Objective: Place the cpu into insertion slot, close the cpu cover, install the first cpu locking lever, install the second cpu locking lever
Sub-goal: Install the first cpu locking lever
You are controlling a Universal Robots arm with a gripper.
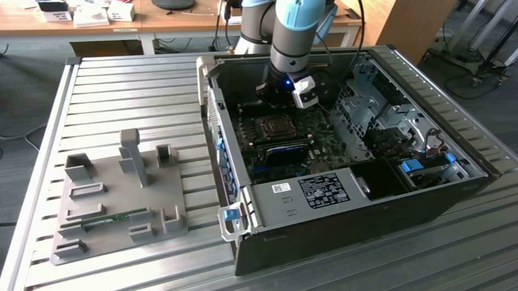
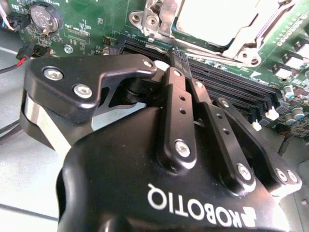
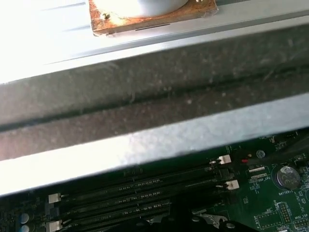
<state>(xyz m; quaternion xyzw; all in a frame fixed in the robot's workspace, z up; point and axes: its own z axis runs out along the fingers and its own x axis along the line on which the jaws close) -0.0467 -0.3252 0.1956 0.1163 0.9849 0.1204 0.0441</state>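
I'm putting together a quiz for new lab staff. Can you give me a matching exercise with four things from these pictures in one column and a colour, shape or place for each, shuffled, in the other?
Things:
1. circuit board
2. memory slots
3. fixture block
4. coin battery

Descriptions:
A. round and silvery
B. grey, on the table outside the case
C. green
D. long and black

Pairs: 1-C; 2-D; 3-B; 4-A
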